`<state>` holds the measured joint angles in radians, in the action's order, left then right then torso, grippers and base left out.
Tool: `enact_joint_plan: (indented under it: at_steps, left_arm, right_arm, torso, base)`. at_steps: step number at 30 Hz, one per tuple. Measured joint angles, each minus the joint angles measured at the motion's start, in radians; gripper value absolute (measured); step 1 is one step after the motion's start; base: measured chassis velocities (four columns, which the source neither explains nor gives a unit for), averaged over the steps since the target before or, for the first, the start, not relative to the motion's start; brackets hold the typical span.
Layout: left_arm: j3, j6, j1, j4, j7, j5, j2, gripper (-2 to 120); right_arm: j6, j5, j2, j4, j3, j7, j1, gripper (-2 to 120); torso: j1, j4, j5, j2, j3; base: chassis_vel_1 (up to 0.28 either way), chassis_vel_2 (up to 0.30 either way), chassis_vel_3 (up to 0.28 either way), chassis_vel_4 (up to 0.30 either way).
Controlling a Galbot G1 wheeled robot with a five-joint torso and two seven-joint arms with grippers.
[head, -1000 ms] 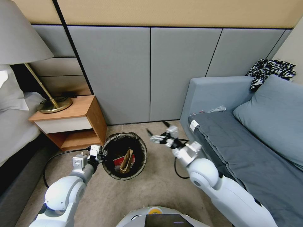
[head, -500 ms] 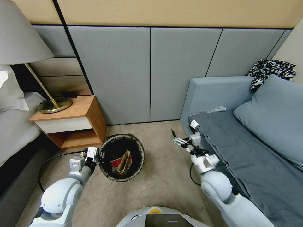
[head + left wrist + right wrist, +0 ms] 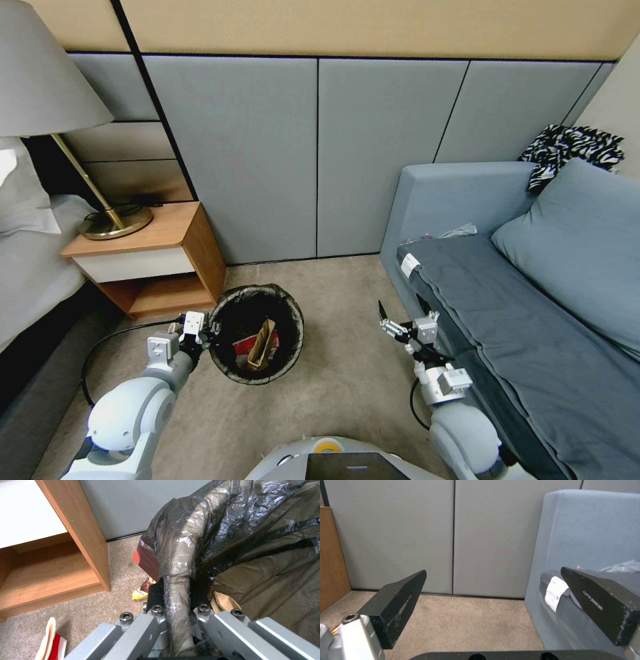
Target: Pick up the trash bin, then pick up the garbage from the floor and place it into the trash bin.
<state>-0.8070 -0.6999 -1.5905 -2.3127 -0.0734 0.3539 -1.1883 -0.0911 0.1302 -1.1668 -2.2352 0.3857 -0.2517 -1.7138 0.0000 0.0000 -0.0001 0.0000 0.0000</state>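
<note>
Glossy white rounded arms end in grey metal wrists with black hex screws, black cables and black wedge-shaped fingers (image 3: 400, 600).

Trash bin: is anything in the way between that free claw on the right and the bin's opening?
Nothing visible. Only bare carpet lies between the open right gripper and the trash bin, whose mouth is uncovered. The left gripper grips its rim on the opposite side.

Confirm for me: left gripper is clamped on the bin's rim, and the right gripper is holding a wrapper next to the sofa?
Not quite. The right gripper is open and empty beside the sofa, as the right wrist view shows. The left gripper is indeed clamped on the bin rim.
</note>
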Motion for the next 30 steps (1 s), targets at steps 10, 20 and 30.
enact_joint_plan:
  at_steps: [10,20,30]
  left_arm:
    - [-0.002,-0.007,0.004,0.003,-0.004,-0.002,-0.001,1]
    - [0.002,-0.007,0.014,0.011,-0.004,-0.005,-0.002,1]
    - [0.002,-0.007,0.012,0.014,-0.005,-0.009,-0.003,1]
  right_arm:
    - [0.030,0.008,0.008,-0.002,-0.002,0.000,0.017,100]
    - [0.039,0.017,0.015,0.002,0.002,0.000,0.024,100]
    - [0.039,0.018,0.012,0.014,0.001,0.000,0.028,100]
  torso:
    - [0.000,-0.0001,0.0000,0.000,0.000]
    - [0.000,0.0000,0.0000,0.000,0.000]
    - [0.000,0.0001,0.0002,0.000,0.000]
  base:
    - [0.000,0.000,0.000,0.000]
    - [0.049,0.051,0.055,0.050]
    - [0.088,0.083,0.090,0.089]
